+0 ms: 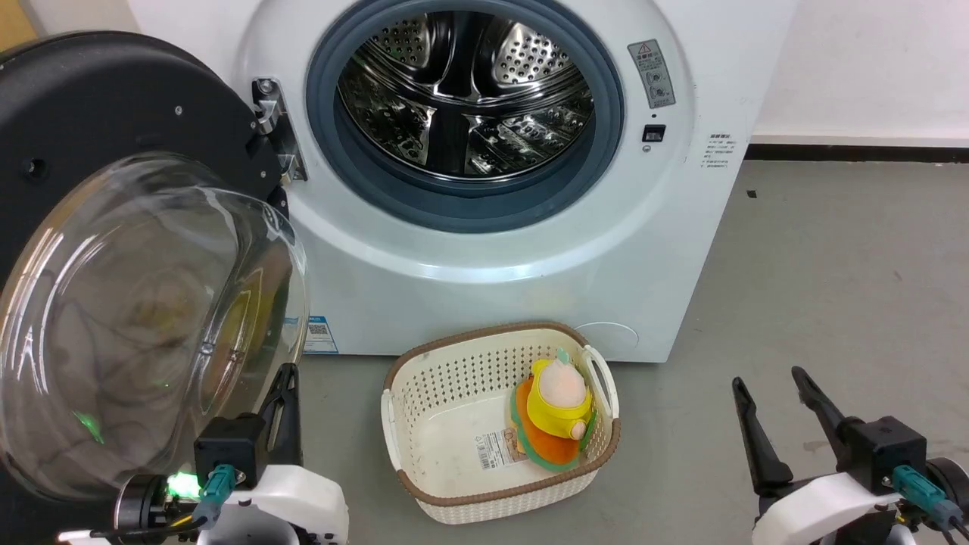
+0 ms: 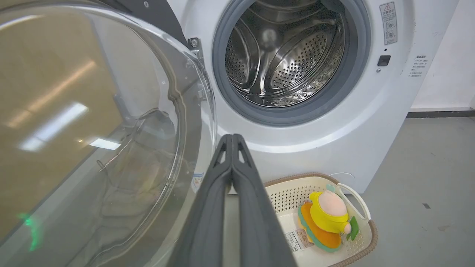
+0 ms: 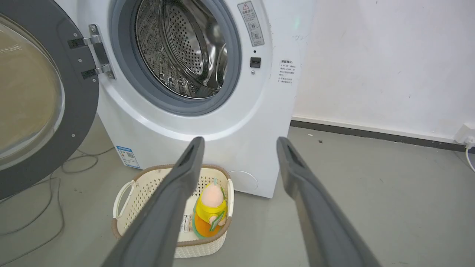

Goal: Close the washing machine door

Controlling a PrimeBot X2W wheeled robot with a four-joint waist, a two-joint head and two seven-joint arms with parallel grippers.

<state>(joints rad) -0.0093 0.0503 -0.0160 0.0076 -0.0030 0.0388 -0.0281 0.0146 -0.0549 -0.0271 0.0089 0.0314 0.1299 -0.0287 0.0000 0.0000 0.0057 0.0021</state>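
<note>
The washing machine door (image 1: 98,106) is hanging wide open at the left of the head view, hinged beside the drum opening of the washing machine (image 1: 484,257). The left pincer (image 2: 232,139) is sitting closed and empty just beside the glass bowl's lower edge; I cannot tell if they are touching. The right pincer (image 1: 766,377) is waiting open at lower right. I'd be pushing on the black rim far from the hinge, sweeping above the basket (image 1: 401,462), then pressing until it latches.
</note>
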